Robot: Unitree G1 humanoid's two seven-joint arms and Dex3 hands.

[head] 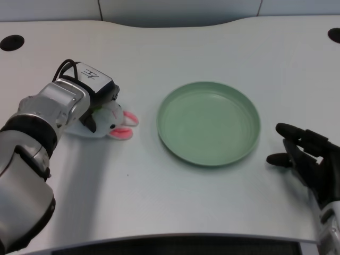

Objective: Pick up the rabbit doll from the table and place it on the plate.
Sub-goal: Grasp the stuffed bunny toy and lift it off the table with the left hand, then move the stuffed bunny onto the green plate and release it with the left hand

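Note:
A white rabbit doll with pink ears lies on the white table, left of the light green plate. Its ears point toward the plate. My left hand sits over the doll's body from the left. One black finger curls across the doll's near side and the rest of the hand covers its far side, but the hand does not yet grip the doll. Much of the doll's body is hidden under the hand. The doll still touches the table. Nothing lies in the plate.
My right hand rests on the table to the right of the plate, fingers spread. Two dark round holes mark the table's far corners. The table's near edge runs along the bottom of the view.

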